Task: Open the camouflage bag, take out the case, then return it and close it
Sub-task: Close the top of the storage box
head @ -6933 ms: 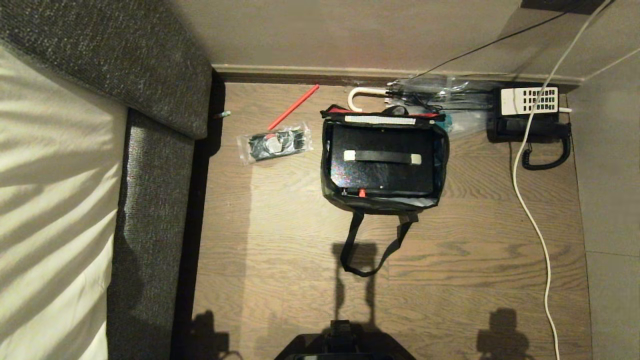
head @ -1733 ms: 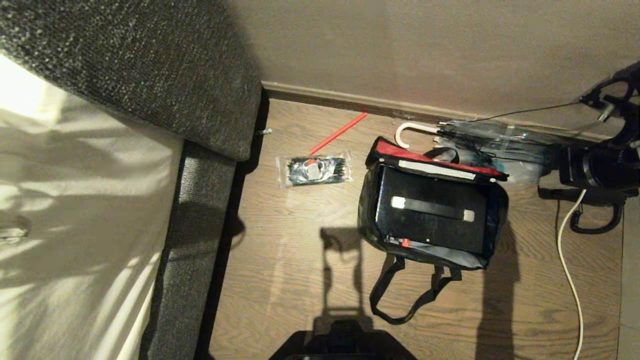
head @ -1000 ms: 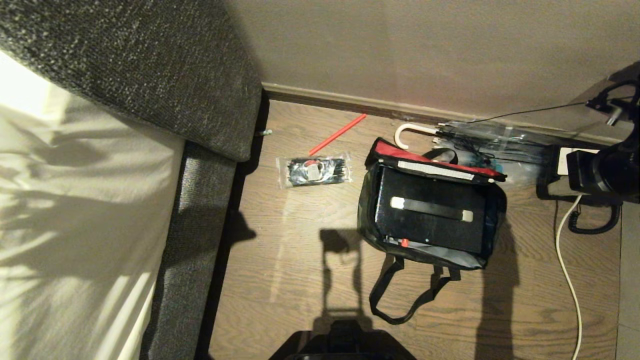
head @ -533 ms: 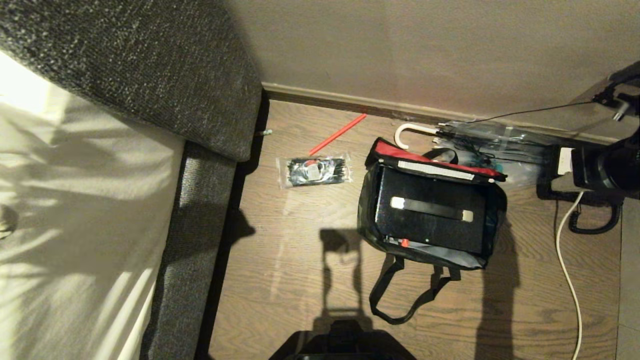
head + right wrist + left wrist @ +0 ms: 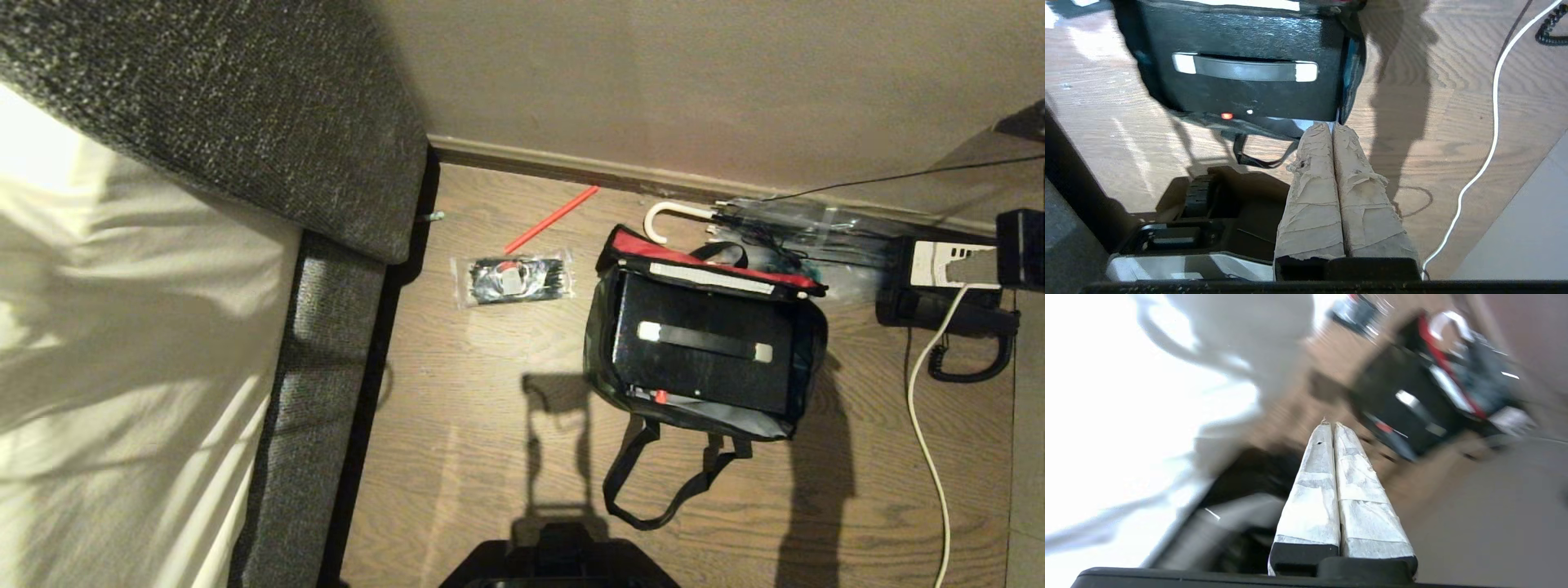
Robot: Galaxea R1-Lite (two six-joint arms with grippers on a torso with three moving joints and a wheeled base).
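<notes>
Nearest, the robot's dark base [image 5: 559, 563] is cut off at the frame's lower edge. On the wooden floor [image 5: 473, 457] beyond it the camouflage bag [image 5: 602, 359] lies open, the black case [image 5: 702, 367] inside — its far side hidden under the red-lined flap [image 5: 653, 245]. Only part of the right claw shows in the head view. The right gripper [image 5: 1332, 126] is pressed shut and empty, above the floor near the bag's corner. The left gripper [image 5: 1331, 425] is likewise closed on nothing; its surroundings are blurred. Farther off, a phone [image 5: 939, 306] is partly covered.

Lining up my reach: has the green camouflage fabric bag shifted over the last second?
No. The camouflage bag lies unchanged against the thin red stick and white umbrella handle.
</notes>
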